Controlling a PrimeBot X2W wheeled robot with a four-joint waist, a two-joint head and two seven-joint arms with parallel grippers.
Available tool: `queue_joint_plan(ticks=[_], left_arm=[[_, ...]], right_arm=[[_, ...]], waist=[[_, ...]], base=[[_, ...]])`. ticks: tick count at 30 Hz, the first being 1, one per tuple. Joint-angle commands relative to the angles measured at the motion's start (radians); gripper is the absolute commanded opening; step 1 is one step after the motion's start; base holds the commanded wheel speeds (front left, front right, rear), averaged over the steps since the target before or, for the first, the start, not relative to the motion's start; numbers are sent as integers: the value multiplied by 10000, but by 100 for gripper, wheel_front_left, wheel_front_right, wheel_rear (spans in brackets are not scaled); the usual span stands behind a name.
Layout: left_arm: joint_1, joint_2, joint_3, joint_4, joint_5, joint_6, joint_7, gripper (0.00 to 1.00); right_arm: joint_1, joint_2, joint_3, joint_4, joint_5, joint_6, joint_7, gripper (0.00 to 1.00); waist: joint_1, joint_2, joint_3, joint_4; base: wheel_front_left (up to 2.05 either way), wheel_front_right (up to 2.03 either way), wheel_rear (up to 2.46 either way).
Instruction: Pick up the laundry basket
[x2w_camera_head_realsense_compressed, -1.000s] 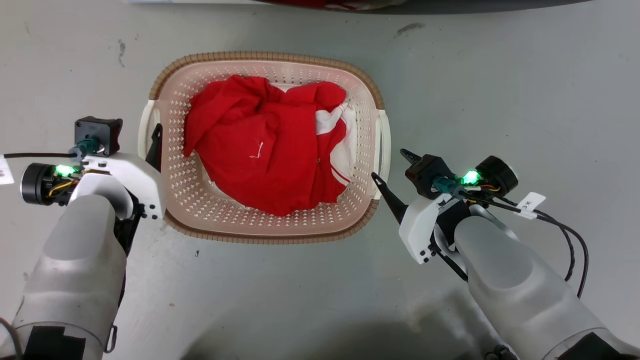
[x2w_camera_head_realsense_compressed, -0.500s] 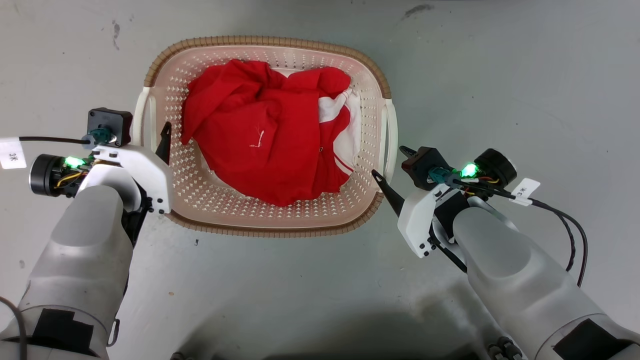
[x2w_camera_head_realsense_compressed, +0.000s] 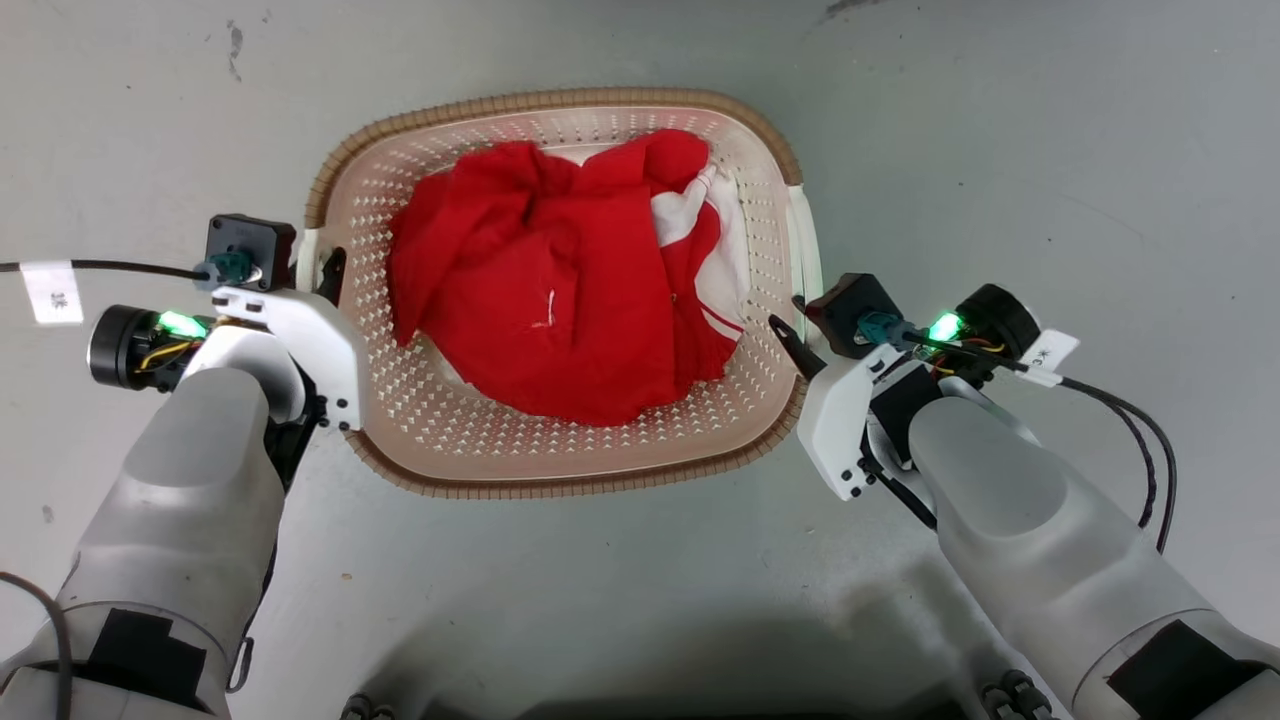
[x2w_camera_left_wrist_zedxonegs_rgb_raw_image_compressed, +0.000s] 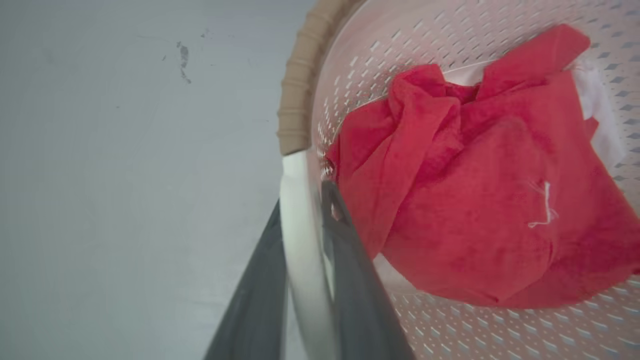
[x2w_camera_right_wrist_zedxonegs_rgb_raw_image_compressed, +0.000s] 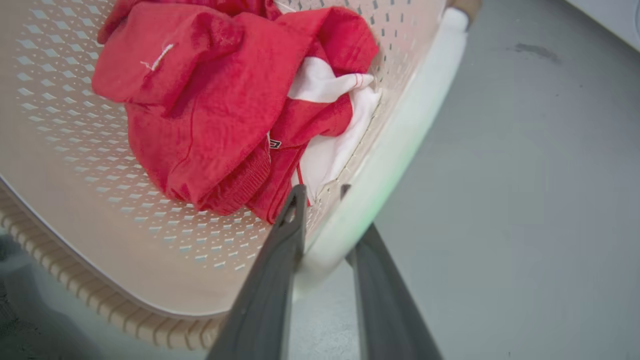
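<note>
The laundry basket (x2w_camera_head_realsense_compressed: 560, 482) lies crosswise between both arms; left gripper (x2w_camera_left_wrist_zedxonegs_rgb_raw_image_compressed: 303, 200) and right gripper (x2w_camera_right_wrist_zedxonegs_rgb_raw_image_compressed: 322, 192) jaws each pinch 1 handle (x2w_camera_head_realsense_compressed: 805, 232).

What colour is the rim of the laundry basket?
Tan-brown, with a ribbed woven look: the rim edges the cream laundry basket. It shows best in the head view.

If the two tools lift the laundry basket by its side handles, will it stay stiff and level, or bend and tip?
Probably stiff: the laundry basket is moulded perforated plastic with a thick rim. Likely light: it holds just some red and white clothes. The left tool and right tool straddle opposite handles, so it should stay roughly level.
</note>
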Motion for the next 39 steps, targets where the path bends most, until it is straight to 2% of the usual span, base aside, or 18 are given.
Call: queue_joint_plan(ticks=[1,15,30,39], left_arm=[[-164,67,-56,-53,-18,37,-69,0],[265,-25,-769,25,-861,34,-79,0],[1267,-194,-1563,-34,-1918,32,705,0],[1750,-391,-2164,-150,-2543,26,1699,0]], right_arm=[[-89,-39,64,55,-30,-7,15,0],[116,-36,259,254,347,-8,31,0],[629,-33,621,516,1217,-11,679,0],[875,-30,960,674,1850,-11,1324,0]], waist=[[-1,0,-24,9],[-1,0,-992,19],[-1,0,-3401,-333],[-1,0,-4725,-499]], base=[[0,0,0],[0,0,0],[0,0,0],[0,0,0]])
